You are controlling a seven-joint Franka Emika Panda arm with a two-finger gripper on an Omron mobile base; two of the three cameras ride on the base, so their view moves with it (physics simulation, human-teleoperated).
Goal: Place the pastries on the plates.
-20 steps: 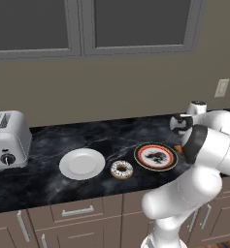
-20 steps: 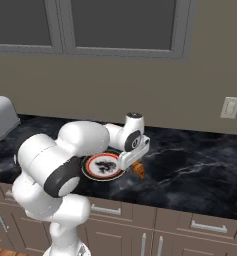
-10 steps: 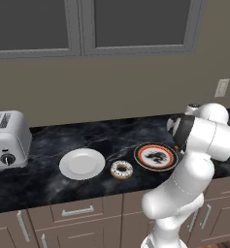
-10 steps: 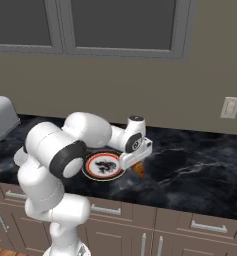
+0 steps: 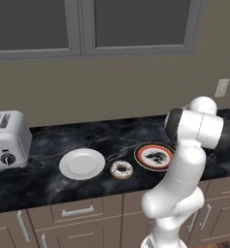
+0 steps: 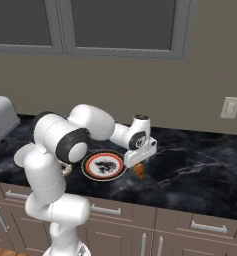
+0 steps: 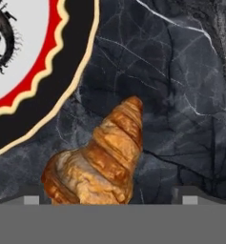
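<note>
The croissant (image 7: pixel 97 164) is a small golden-brown piece with ridged, layered segments, broad at one end and tapering to a blunt tip. In the hand view its long axis runs on a slant, the narrow tip pointing up and a little right, away from the camera, while the thick end sits low between the two finger tips (image 7: pixel 32 199). It lies on the dark marbled worktop (image 7: pixel 181 95), just right of the black-rimmed plate (image 7: pixel 33 71), apart from its wavy cream edge.

In the right base view the pincer (image 6: pixel 138 167) hangs directly over the croissant (image 6: pixel 139 172), right of that plate (image 6: pixel 104 165). The fingers stand wide, one on each side of the pastry, with gaps showing; whether they touch it I cannot tell.

The iced donut (image 5: pixel 121 169) with dark sprinkles rests on the worktop between the white plate (image 5: pixel 82 163) and the black-rimmed plate. A toaster (image 5: pixel 7 139) stands far left.
</note>
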